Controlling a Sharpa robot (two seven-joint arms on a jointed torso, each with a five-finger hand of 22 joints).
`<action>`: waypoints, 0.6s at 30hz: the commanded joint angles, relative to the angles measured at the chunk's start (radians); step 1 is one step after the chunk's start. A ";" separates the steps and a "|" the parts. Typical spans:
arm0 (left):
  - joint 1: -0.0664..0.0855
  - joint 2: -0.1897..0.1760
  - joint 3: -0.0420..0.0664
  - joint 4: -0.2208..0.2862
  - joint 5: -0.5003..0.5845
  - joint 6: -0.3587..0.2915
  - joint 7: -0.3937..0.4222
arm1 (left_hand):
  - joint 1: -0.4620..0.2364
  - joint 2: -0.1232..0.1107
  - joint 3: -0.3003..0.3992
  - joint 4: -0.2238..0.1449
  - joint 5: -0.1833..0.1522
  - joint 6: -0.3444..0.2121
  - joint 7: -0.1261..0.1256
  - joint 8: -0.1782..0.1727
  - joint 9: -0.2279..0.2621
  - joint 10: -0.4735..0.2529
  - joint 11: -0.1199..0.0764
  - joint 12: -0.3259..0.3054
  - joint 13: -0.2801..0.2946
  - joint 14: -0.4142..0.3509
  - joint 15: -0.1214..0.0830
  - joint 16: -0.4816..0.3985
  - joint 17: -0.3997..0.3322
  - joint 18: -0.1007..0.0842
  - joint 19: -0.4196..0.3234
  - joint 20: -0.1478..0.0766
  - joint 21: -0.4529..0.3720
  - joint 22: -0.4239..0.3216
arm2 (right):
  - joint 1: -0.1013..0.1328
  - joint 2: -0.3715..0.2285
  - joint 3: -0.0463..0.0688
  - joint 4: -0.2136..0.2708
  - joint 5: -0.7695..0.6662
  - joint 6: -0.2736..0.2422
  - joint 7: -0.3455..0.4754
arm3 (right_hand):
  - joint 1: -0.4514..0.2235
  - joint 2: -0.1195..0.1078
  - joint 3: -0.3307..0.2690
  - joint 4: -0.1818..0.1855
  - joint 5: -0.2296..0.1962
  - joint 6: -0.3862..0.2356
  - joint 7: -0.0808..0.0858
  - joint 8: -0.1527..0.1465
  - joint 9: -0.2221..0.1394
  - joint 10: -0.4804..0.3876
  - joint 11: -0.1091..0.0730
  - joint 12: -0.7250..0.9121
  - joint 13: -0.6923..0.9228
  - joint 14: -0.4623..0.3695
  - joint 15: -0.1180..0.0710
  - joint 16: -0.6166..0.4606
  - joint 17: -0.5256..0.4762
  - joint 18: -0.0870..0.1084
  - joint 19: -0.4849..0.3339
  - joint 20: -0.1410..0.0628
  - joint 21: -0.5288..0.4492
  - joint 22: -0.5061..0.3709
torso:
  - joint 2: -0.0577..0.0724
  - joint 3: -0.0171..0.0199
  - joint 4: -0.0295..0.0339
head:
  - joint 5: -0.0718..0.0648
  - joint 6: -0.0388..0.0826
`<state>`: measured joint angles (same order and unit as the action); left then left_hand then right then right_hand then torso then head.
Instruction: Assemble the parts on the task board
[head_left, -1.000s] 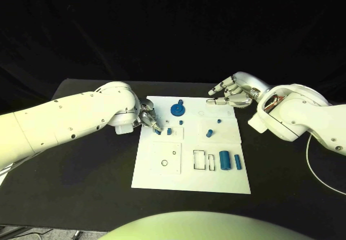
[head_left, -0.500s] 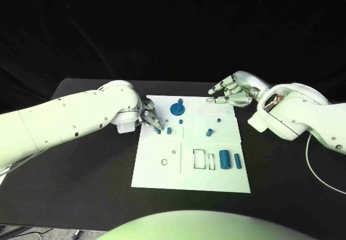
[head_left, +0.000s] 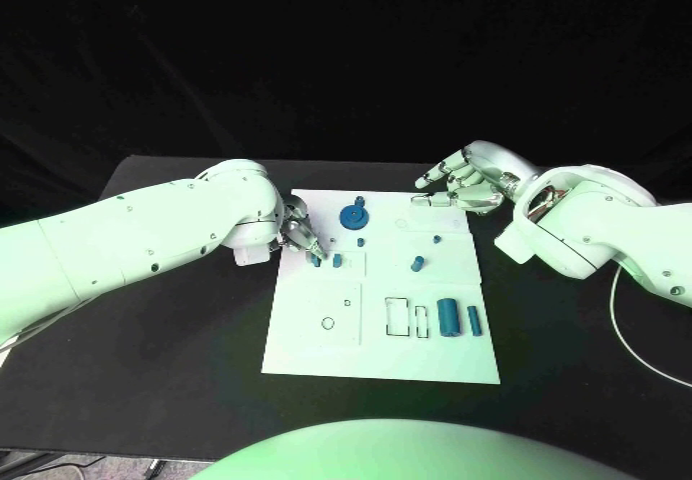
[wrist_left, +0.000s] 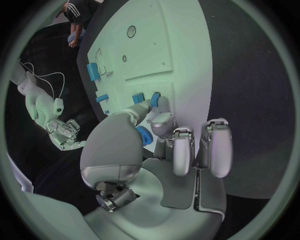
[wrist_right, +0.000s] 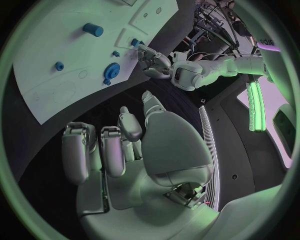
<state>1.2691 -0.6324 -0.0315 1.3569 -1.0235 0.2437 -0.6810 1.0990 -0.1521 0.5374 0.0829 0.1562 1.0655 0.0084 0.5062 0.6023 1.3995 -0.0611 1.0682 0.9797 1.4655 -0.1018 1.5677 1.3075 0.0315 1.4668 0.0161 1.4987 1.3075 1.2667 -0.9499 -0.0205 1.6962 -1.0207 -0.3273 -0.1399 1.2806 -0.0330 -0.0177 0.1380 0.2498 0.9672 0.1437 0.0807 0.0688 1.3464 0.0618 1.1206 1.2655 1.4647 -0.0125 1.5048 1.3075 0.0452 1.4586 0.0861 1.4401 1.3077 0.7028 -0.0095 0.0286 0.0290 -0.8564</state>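
Note:
The white task board (head_left: 325, 350) lies in the middle of the table. My left hand (head_left: 299, 238) is at the board's left edge. Its thumb and one finger (wrist_left: 159, 109) pinch a small upright blue peg (head_left: 315, 260), and a second peg (head_left: 338, 261) stands just beside it. The other fingers are curled in. A blue gear (head_left: 353, 217) sits farther back on the board and shows between thumb and fingers (wrist_left: 144, 135). My right hand (head_left: 464, 182) hovers over the board's far right corner with its fingers apart and nothing in it.
On the board are two more small blue pegs (head_left: 361, 241) (head_left: 436, 239), a tilted blue piece (head_left: 417, 265), a blue cylinder (head_left: 451, 318) and a slim blue bar (head_left: 473, 320). Outlined recesses (head_left: 397, 316) lie beside the cylinder. Black table surrounds the board.
The left hand's fingertips and the peg under them have stayed nearly in place on the board. The right hand has stayed put.

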 joint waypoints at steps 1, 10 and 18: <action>-0.004 0.003 -0.003 0.000 0.006 0.030 -0.014 | -0.017 -0.002 -0.015 0.007 -0.002 0.012 0.000 -0.004 -0.001 0.001 0.003 -0.010 -0.004 0.105 -0.003 0.003 0.263 -0.010 0.065 -0.008 0.002 0.196 | -0.001 0.000 0.000 0.001 0.003 0.015 0.010 | 0.002 0.009 -0.006 0.002 0.005 0.007 0.001 0.006 0.001 0.000 -0.005 0.004 -0.001 0.084 -0.006 -0.003 0.168 0.010 -0.002 -0.001 -0.004 0.006 | 0.000 -0.0006 0.0005 | 0.001 0.001; -0.004 0.003 -0.003 -0.005 0.004 0.007 -0.022 | -0.103 -0.017 -0.154 0.073 -0.009 0.028 0.003 -0.008 -0.001 0.000 0.007 -0.026 -0.016 0.105 -0.001 0.003 0.263 -0.011 0.066 -0.007 0.004 0.200 | -0.001 0.000 0.000 0.000 0.004 0.015 0.014 | -0.011 0.011 -0.018 0.013 0.007 0.005 0.002 0.004 0.000 -0.003 -0.004 0.001 -0.004 0.083 -0.006 -0.006 0.165 0.010 -0.004 -0.001 -0.006 0.003 | -0.001 -0.0002 0.0007 | 0.000 0.000; -0.005 -0.007 0.000 0.001 -0.003 -0.033 -0.013 | -0.094 0.011 -0.244 0.099 -0.007 0.030 0.001 -0.011 0.000 0.001 0.005 -0.027 -0.012 0.105 -0.003 0.003 0.263 -0.011 0.067 -0.008 0.004 0.201 | -0.001 0.001 0.000 -0.002 0.004 0.020 0.015 | -0.014 0.012 -0.021 0.016 0.008 0.005 0.002 0.004 0.000 -0.003 -0.003 0.002 -0.004 0.083 -0.006 -0.007 0.164 0.010 -0.004 -0.001 -0.006 0.003 | 0.000 -0.0005 -0.0016 | -0.003 0.004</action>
<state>1.2652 -0.6375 -0.0325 1.3537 -1.0234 0.2359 -0.6928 1.0032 -0.1491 0.2977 0.1820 0.1500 1.0930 0.0087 0.5014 0.6016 1.3970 -0.0592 1.0452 0.9670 1.4655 -0.1018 1.5677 1.3074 0.0315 1.4668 0.0161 1.4987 1.3074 1.2668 -0.9503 -0.0207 1.6950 -1.0159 -0.3240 -0.1363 1.2727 -0.0251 -0.0330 0.1533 0.2537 0.9672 0.1437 0.0807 0.0688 1.3464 0.0618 1.1206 1.2631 1.4647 -0.0125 1.5048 1.3073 0.0453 1.4587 0.0861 1.4400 1.3075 0.7023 -0.0098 0.0287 0.0291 -0.8547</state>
